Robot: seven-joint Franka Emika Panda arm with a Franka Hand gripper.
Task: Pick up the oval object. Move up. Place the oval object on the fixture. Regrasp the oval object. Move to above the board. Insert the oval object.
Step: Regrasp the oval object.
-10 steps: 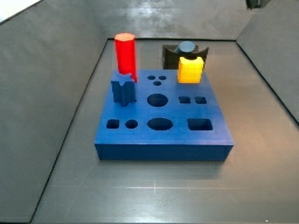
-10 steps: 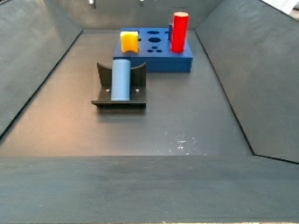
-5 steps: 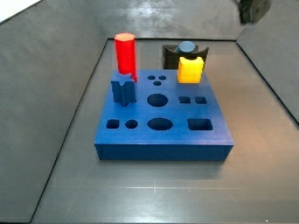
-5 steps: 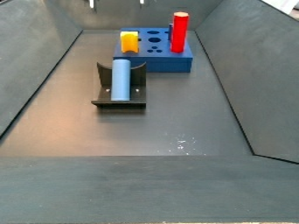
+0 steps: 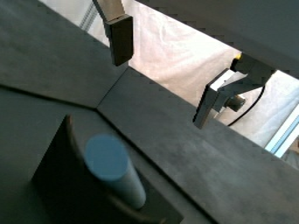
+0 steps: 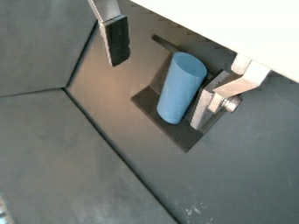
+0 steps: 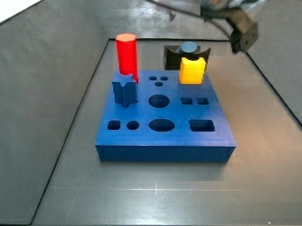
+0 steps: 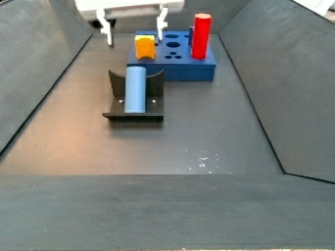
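The oval object (image 8: 135, 86), a smooth grey-blue peg, lies lengthwise in the black fixture (image 8: 132, 118) on the floor. Both wrist views show it from above, the oval object (image 6: 179, 86) resting on the fixture (image 6: 172, 130). My gripper (image 8: 132, 29) hangs open above the far end of the fixture, short of the board (image 8: 187, 67). In a wrist view one of its fingers (image 6: 117, 40) stands off to one side of the peg and the other close beside it. Nothing is between them. In a side view the gripper (image 7: 239, 31) is blurred, above the oval object (image 7: 188, 48).
The blue board (image 7: 160, 124) carries a tall red peg (image 7: 125, 55), a short dark-blue star peg (image 7: 124, 90) and a yellow block (image 7: 192, 70). Grey sloping walls (image 8: 53, 78) enclose the floor on both sides.
My gripper has come down into both side views from above, toward the fixture. The oval object and the board pieces have not moved.
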